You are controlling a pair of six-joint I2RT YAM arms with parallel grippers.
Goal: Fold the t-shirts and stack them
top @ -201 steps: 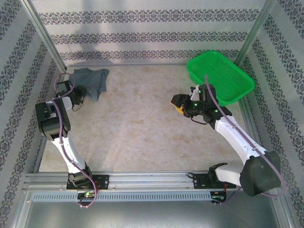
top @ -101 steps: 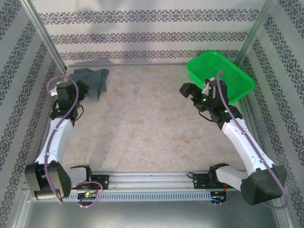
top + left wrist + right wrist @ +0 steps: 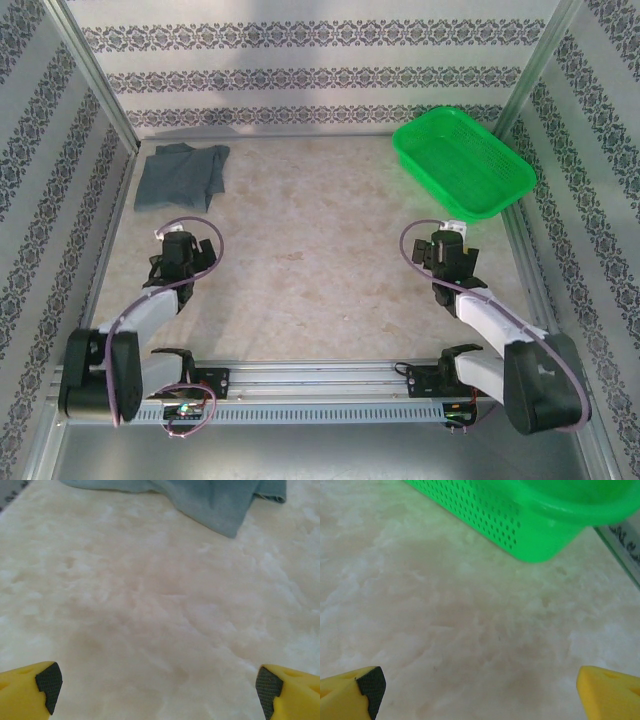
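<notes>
A folded slate-grey t-shirt (image 3: 180,172) lies at the far left corner of the table, and its near edge (image 3: 215,505) crosses the top of the left wrist view. My left gripper (image 3: 180,250) is pulled back toward its base, well short of the shirt, open with bare table between its yellow fingers (image 3: 30,687). My right gripper (image 3: 440,245) is drawn back too, in front of the green basket (image 3: 465,165), and stands open with nothing between its fingers (image 3: 352,690).
The green perforated basket's wall (image 3: 520,525) looms close ahead of the right gripper. A metal frame rail (image 3: 620,545) runs along the table's right side. Patterned walls enclose the back and both sides. The beige tabletop (image 3: 310,260) stretches between the arms.
Both arms have retracted toward their bases, the left away from the shirt and the right away from the basket. Both grippers opened wide.
</notes>
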